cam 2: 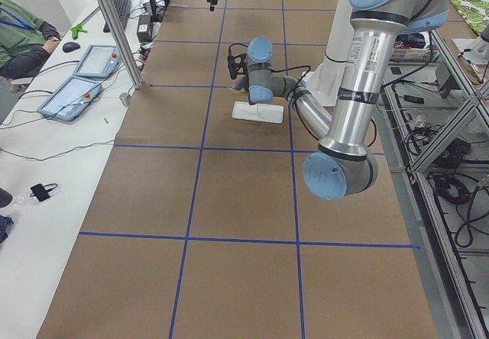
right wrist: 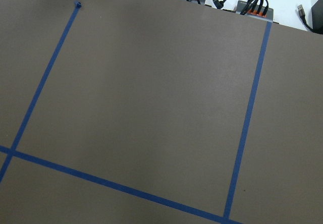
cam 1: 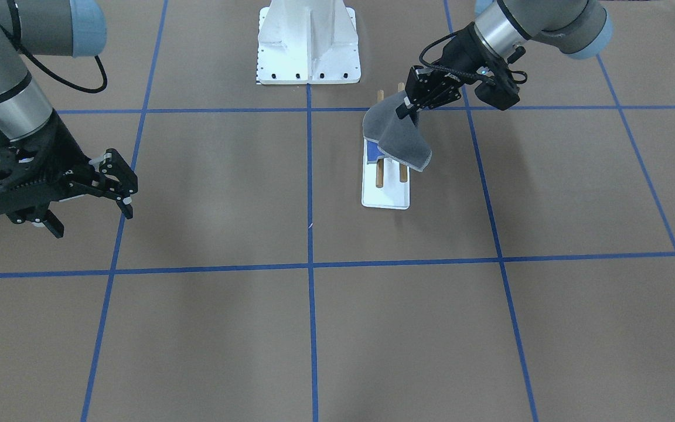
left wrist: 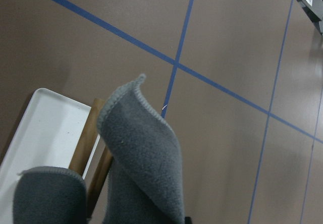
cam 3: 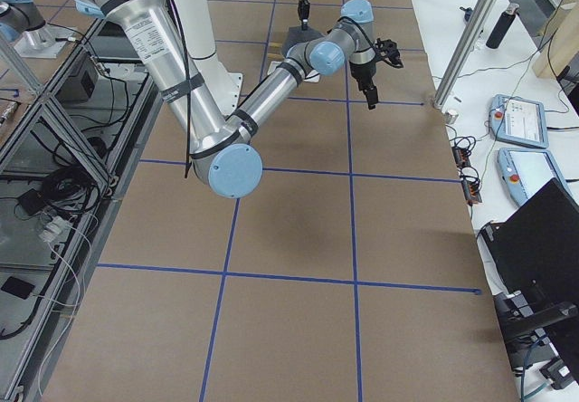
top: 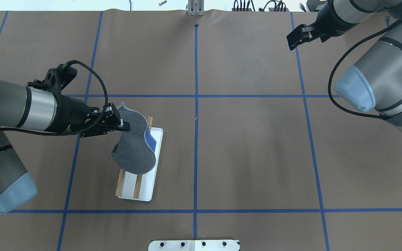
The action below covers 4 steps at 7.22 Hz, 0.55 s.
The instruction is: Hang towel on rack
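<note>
**Desk:** What's the left pincer doing?

**Operator:** I have the left pincer (cam 1: 408, 109) pinched together on one edge of the towel (cam 1: 401, 139), with cloth caught between the fingers. It's holding that edge up just above the rack (top: 144, 190).

**Desk:** And the rest of the towel?

**Operator:** It's draped across the two wooden rods (top: 120, 182) and covers their middle stretch. Bare rod shows past the cloth at both ends. One grey fold sags off the rack's left side. On the right side a strip of the blue underside (top: 150, 138) is turned up, right over the white base (cam 1: 385, 198). On my left wrist feed, grey folds fill the bottom of the picture, with a corner of the base and two rods beside them.

**Desk:** Where does the rack sit?

**Operator:** It's on the left half of the surface (cam 1: 226, 176), inside one of the squares marked by the blue tape lines (cam 1: 309, 193). The white pedestal (cam 1: 308, 44) stands on the centre line at the near edge, just beside the rack but not touching it.

**Desk:** Right side?

**Operator:** The right pincer (cam 1: 90, 218) has its fingers spread wide with nothing between them. It hangs over the right half, toward the far edge and well apart from the rack. Its wrist feed shows brown surface and tape, with black cables along the top edge.
</note>
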Available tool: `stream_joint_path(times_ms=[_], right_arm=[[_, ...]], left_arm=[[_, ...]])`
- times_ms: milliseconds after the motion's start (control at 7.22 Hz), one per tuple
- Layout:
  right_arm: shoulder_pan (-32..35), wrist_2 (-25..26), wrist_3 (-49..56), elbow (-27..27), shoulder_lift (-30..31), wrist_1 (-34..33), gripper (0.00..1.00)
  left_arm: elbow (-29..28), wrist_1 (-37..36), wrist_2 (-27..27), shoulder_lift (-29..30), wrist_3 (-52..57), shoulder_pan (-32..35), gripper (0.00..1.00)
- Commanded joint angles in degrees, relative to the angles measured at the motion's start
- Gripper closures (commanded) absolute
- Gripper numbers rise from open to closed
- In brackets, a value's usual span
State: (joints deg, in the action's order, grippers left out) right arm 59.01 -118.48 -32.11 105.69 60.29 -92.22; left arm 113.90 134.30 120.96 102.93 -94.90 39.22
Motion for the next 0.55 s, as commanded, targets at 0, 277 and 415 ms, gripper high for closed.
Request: stream_joint_path(times_ms=[0, 277, 415], right_arm=[[2.24, -1.14, 4.85, -0.22, 1.4, -0.68, 0.0], [3.38, -2.01, 5.74, -0.39, 2.11, -0.77, 0.0], [4.08, -2.97, 6.7, -0.39, 2.72, -0.68, 0.0]], left_arm=[[-2.18, -0.09, -0.37, -0.1, 1.99, -0.2, 1.0], [-4.38, -0.09, -0.37, 0.17, 5.05, -0.37, 0.66], [-4.65, 0.0, -0.37, 0.08, 6.99, -0.29, 0.45]])
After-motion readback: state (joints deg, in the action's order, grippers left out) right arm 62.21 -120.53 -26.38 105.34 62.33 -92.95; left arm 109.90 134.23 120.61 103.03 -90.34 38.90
